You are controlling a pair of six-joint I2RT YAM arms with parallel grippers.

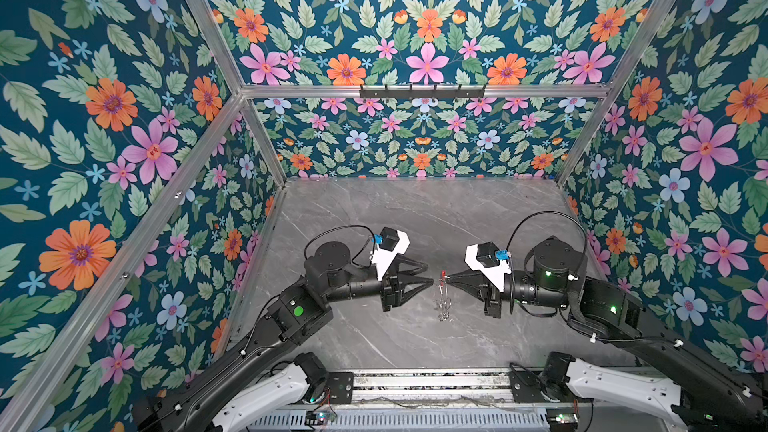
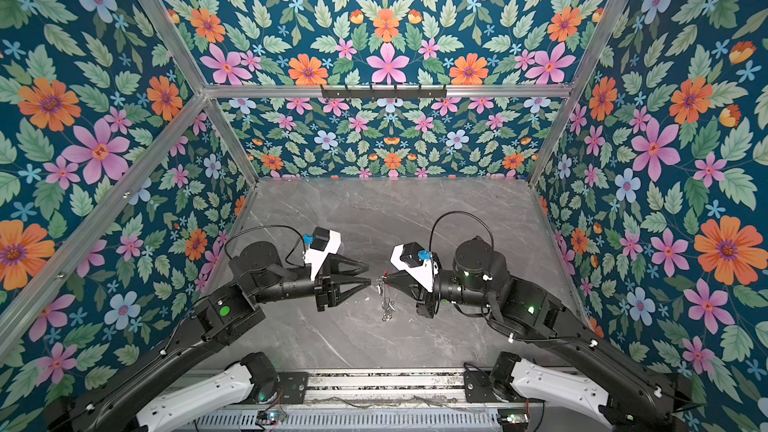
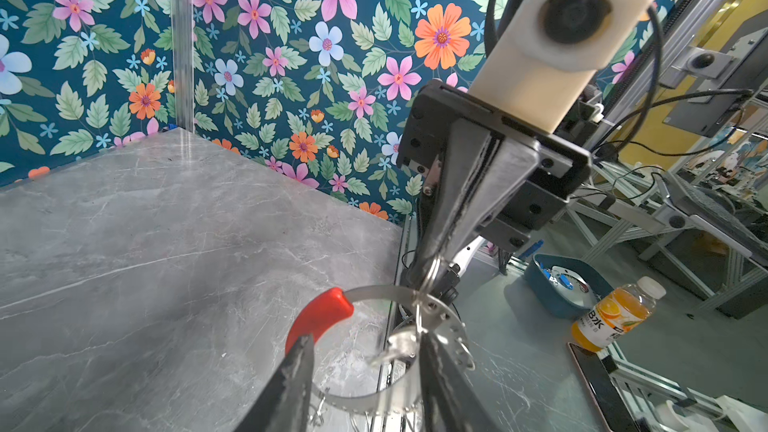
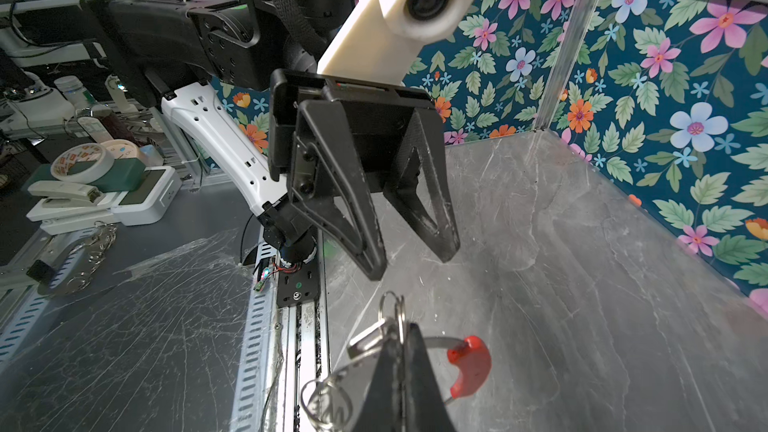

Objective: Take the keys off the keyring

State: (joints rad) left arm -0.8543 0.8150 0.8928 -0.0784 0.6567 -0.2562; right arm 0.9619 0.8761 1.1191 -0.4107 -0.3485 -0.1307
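The keyring [image 3: 444,314], a thin grey hoop with a red sleeve [image 3: 319,317], hangs edge-on over the grey table [image 1: 374,218] in both top views [image 2: 386,297]. My right gripper [image 4: 401,336] is shut on its rim, where a small split ring [image 4: 392,305] sticks out past the fingertips. Small silvery keys [image 1: 443,312] dangle below the hoop. One key [image 3: 400,346] hangs between the fingers [image 3: 300,371] of my left gripper [image 3: 370,367], which is open and touches nothing. In a top view the left gripper [image 1: 430,274] faces the right gripper [image 1: 451,277] closely.
Floral walls with aluminium posts enclose the table on three sides. A black hook rail [image 1: 422,91] runs along the back wall. A slotted metal rail [image 1: 415,384] lines the front edge. Off the table stand a blue tray [image 3: 565,284], an orange bottle [image 3: 615,313] and a tape roll [image 4: 81,162].
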